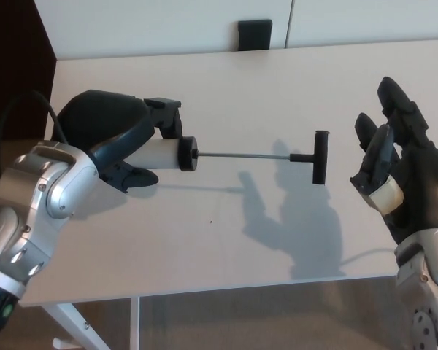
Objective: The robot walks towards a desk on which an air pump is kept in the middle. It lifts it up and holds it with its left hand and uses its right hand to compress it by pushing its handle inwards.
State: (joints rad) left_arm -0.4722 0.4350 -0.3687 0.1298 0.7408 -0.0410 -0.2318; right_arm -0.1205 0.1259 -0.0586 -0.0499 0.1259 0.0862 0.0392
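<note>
The left hand (113,142) grips the air pump (204,154) above the desk (241,80), rod extended. The right hand (398,175) is spread, just right of the handle (320,157), apart.

White surface (277,80) fills most of the view; matte, evenly lit, soft shadows falling on it toward the near edge. Far edge meets pale wall panels (168,22) with a vertical seam between them. Small black rectangular block (255,33) stands against the wall at the far edge. Dark brown area (11,65) at the far left. Grey floor (263,317) below the near edge; white leg frame (95,324) shows underneath.
</note>
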